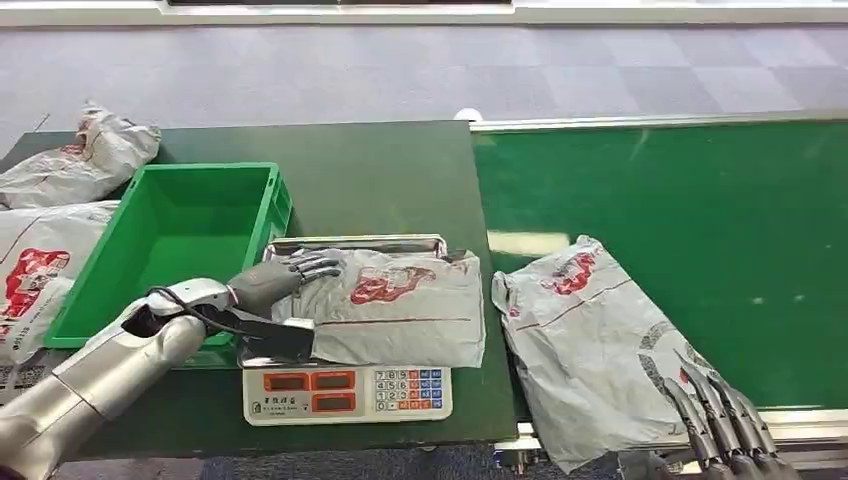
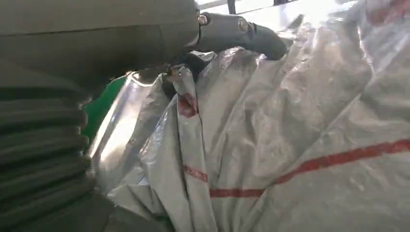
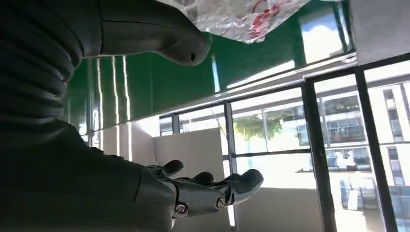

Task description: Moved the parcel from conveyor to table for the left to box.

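Observation:
A grey parcel [image 1: 400, 305] with red print lies on the steel tray of a scale [image 1: 345, 392] on the dark table [image 1: 380, 170]. My left hand [image 1: 285, 275] lies over the parcel's left edge. In the left wrist view the thumb [image 2: 241, 31] presses on the parcel [image 2: 314, 121], and a fold of it is bunched against the palm. A second grey parcel [image 1: 590, 340] lies on the green conveyor [image 1: 700, 220], hanging over its near edge. My right hand [image 1: 725, 420] sits just right of that parcel's near corner, fingers [image 3: 212, 188] straight and apart, holding nothing.
An open green box [image 1: 180, 240] stands on the table, touching the scale's left side. Two more grey parcels [image 1: 80, 160] [image 1: 30, 270] lie at the table's left end. Beyond the table and conveyor is grey carpet.

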You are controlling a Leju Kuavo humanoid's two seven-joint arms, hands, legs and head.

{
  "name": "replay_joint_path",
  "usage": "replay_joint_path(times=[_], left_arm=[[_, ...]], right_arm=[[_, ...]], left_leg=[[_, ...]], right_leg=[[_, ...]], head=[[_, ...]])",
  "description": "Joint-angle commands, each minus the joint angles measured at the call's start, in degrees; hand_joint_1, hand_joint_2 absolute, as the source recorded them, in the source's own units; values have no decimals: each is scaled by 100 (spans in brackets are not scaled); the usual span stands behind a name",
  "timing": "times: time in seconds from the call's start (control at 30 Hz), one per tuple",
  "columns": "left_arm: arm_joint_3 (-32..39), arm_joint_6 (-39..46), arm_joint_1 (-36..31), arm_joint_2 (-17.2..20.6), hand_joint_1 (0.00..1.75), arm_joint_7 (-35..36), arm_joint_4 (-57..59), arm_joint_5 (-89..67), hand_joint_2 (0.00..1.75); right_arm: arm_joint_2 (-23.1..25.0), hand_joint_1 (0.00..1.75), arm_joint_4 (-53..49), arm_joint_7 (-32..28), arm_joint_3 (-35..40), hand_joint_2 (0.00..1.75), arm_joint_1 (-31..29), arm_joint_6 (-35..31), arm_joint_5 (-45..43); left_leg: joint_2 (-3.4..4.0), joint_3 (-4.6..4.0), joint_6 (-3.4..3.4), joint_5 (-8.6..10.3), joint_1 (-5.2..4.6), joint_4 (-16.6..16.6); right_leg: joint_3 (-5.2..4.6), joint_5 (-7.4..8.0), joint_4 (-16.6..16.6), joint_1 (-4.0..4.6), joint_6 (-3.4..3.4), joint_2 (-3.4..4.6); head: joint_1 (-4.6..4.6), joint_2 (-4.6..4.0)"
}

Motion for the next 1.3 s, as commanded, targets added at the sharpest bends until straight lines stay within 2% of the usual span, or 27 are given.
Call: replay_joint_path(times=[0.03, 0.23, 0.3, 0.33, 0.4, 0.43, 0.47, 0.5, 0.53, 0.57, 0.6, 0.63, 0.67, 0.7, 0.77, 0.8, 0.9, 1.0, 1.1, 1.13, 1.23, 1.27, 1.3], left_arm=[[-572, 396, 337, -1103, 0, -227, 1776, -120, 175], [-561, 408, 292, -1064, 0, -273, 1776, -127, 175], [-561, 408, 292, -1064, 0, -273, 1776, -127, 175], [-561, 408, 292, -1064, 0, -273, 1776, -127, 175], [-519, 377, 327, -1089, 0, -318, 1773, -81, 175], [-459, 461, 415, -1276, 12, -324, 1930, -102, 175], [-433, 558, 473, -1437, 175, -365, 2073, -149, 175], [-384, 699, 558, -1615, 175, -394, 2235, -220, 175], [-377, 813, 605, -1669, 175, -387, 2264, -293, 175], [-372, 889, 627, -1689, 175, -366, 2270, -369, 175], [-337, 996, 671, -1672, 175, -351, 2190, -428, 175], [-289, 1043, 711, -1609, 175, -313, 2044, -500, 175], [-246, 1086, 745, -1550, 175, -247, 1902, -594, 175], [-171, 1062, 776, -1463, 175, -199, 1710, -671, 175], [-20, 944, 767, -1384, 175, -107, 1470, -858, 175], [38, 909, 734, -1366, 175, -108, 1421, -913, 175], [78, 714, 590, -1270, 175, -167, 1383, -950, 175], [91, 690, 569, -1221, 175, -198, 1351, -958, 175], [104, 696, 585, -1210, 175, -199, 1322, -960, 175], [118, 705, 600, -1182, 175, -198, 1274, -959, 175], [345, 951, 512, -1114, 175, -114, 1102, -1020, 175], [564, 1340, 434, -1078, 175, 12, 945, -1151, 175], [807, 1462, 295, -1050, 175, 106, 796, -1163, 175]], right_arm=[[591, 0, 438, -264, 253, 175, -247, 86, -113], [586, 0, 427, -270, 235, 175, -233, 87, -118], [586, 0, 427, -270, 235, 175, -233, 87, -118], [586, 0, 427, -270, 235, 175, -233, 87, -118], [607, 0, 432, -283, 236, 175, -242, 88, -149], [693, 0, 471, -362, 255, 175, -289, 101, -160], [773, 0, 494, -438, 281, 175, -346, 91, -155], [817, 0, 596, -568, 291, 175, -458, 58, -225], [846, 0, 657, -628, 283, 175, -529, 65, -238], [877, 0, 739, -727, 276, 175, -623, 71, -309], [890, 0, 811, -803, 247, 175, -690, 102, -359], [914, 0, 870, -894, 178, 175, -741, 129, -431], [928, 0, 898, -970, 115, 175, -759, 136, -499], [929, 0, 913, -1052, 28, 175, -774, 175, -582], [1050, 0, 904, -1258, -162, 175, -780, 273, -700], [1113, 0, 878, -1306, -218, 175, -755, 325, -691], [1185, 0, 798, -1357, -220, 175, -690, 313, -671], [1171, 0, 784, -1372, -253, 175, -700, 297, -693], [1172, 0, 789, -1407, -268, 175, -712, 279, -736], [1200, 0, 731, -1421, -294, 175, -639, 241, -730], [1255, 0, 666, -1485, -339, 175, -507, 191, -745], [1265, 0, 631, -1467, -349, 175, -435, 203, -747], [1257, 0, 611, -1441, -337, 175, -399, 209, -733]], left_leg=[[-17, 53, 7, 15, -16, -47], [-9, 63, 34, -22, -34, -47], [-24, 112, 44, -53, -38, -27], [-16, 69, 42, -27, -41, -38], [-30, 130, 41, -57, -38, -24], [-23, 99, 40, -42, -40, -29], [-29, 134, 39, -56, -40, -28], [-29, 104, 39, -39, -43, -35], [-36, 130, 40, -49, -42, -33], [-31, 120, 40, -36, -44, -45], [-34, 136, 41, -53, -41, -33], [-26, 110, 41, -41, -43, -38], [-28, 132, 41, -51, -40, -38], [-15, 109, 40, -38, -43, -48], [-23, 144, 40, -60, -41, -36], [-12, 126, 39, -48, -41, -45], [-14, 151, 32, -66, -40, -36], [8, 137, 28, -57, -40, -55], [4, 181, 27, -77, -42, -57], [12, 159, 24, -65, -42, -66], [10, 184, 21, -78, -43, -67], [2, 192, 21, -87, -40, -59], [3, 164, 19, -77, -39, -59]], right_leg=[[57, 3, -38, -16, 12, -28], [121, -42, -25, -35, 37, -35], [166, -76, -4, -39, 47, -44], [120, -51, -14, -42, 45, -43], [185, -89, 3, -39, 48, -52], [152, -73, -1, -41, 45, -49], [188, -89, 3, -40, 44, -51], [157, -71, -4, -44, 45, -56], [183, -84, -2, -42, 45, -59], [172, -70, -14, -44, 45, -57], [187, -85, -3, -41, 46, -56], [163, -71, -7, -44, 47, -52], [188, -80, -7, -40, 47, -51], [162, -63, -15, -44, 46, -42], [200, -87, -2, -42, 45, -44], [180, -73, -12, -42, 44, -38], [201, -91, -2, -40, 40, -37], [175, -75, -15, -41, 35, -19], [214, -99, -8, -43, 30, -17], [190, -84, -17, -43, 29, -14], [210, -101, -12, -43, 24, -13], [221, -110, -5, -40, 23, -18], [193, -101, -6, -39, 21, -22]], head=[[0, 0], [0, 0], [0, 0], [0, 0], [0, 0], [2, 0], [0, 0], [0, 0], [0, 0], [2, 0], [-2, 0], [2, 0], [2, 0], [0, 0], [0, 0], [2, 0], [0, 0], [2, 0], [0, 0], [0, 0], [0, 0], [2, 0], [0, 0]])
